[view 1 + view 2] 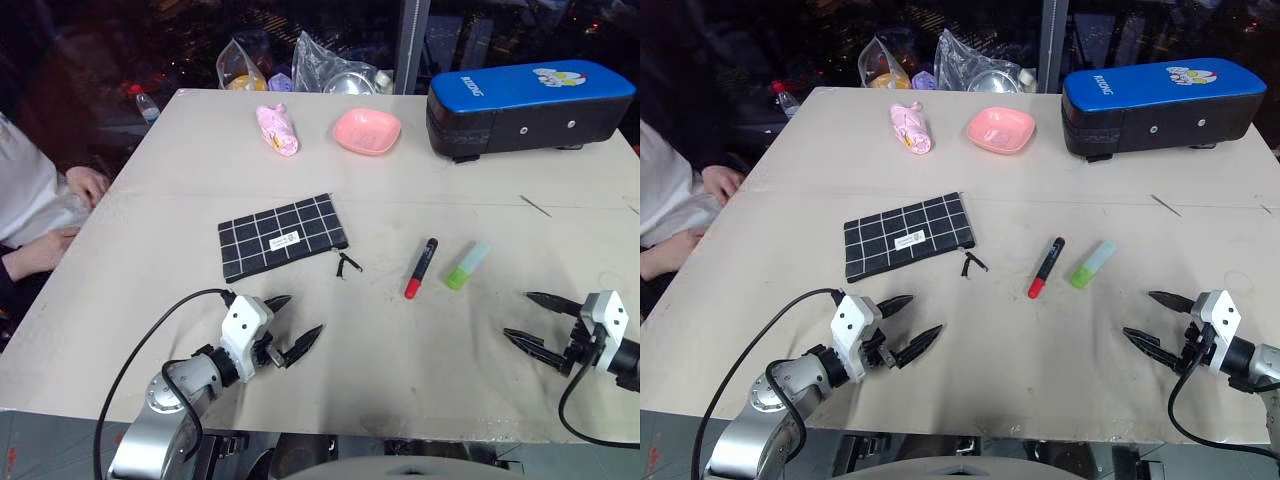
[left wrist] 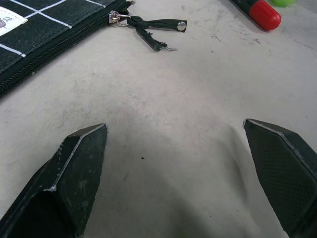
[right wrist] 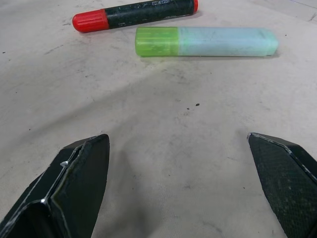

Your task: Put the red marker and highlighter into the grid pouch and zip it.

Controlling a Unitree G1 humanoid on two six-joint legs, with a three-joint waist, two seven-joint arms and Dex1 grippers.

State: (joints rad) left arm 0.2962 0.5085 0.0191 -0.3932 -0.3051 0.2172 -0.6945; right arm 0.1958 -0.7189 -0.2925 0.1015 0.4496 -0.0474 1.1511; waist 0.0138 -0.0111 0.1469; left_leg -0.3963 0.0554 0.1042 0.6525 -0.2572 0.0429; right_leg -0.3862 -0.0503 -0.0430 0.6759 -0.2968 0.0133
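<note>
The grid pouch (image 1: 283, 236) lies flat in the middle of the table, zipper shut, its black pull cord (image 1: 348, 264) trailing off its right end. To the right of it lie the red marker (image 1: 421, 267), black with a red end toward me, and the light-green highlighter (image 1: 467, 265) beside it. My left gripper (image 1: 292, 323) hovers open near the front edge, below the pouch, nothing between its fingers. My right gripper (image 1: 534, 318) is open at the front right, pointing toward the highlighter (image 3: 205, 41) and marker (image 3: 133, 14), well short of both.
A big black case with a blue top (image 1: 530, 105) stands at the back right. A pink dish (image 1: 367, 131) and a pink wrapped item (image 1: 278, 129) sit at the back, plastic bags (image 1: 330, 68) behind them. A person's hands (image 1: 85, 183) rest at the table's left edge.
</note>
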